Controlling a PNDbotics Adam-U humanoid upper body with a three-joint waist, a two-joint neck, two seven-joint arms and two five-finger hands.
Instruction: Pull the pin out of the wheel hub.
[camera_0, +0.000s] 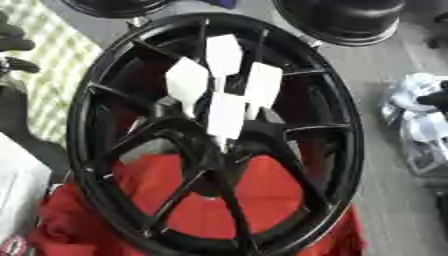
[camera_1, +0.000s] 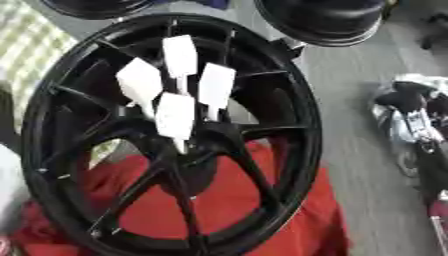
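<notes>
Four white pins (camera_0: 226, 115) stand clustered in the black wheel hub (camera_0: 214, 150), which lies on a red cloth (camera_0: 262, 200) filling mid-view. The rim's edge nearly reaches the left border; grey floor (camera_1: 367, 165) lies open to the right. A robot hand shows at the left edge.

A workshop or garage is suggested. A large black wheel (camera_0: 210, 135) is propped on a red cloth (camera_0: 219, 205) at the centre, two more dark wheels (camera_0: 346, 20) are seen along the top edge, and bare grey flooring (camera_0: 394, 200) is shown at the right.
</notes>
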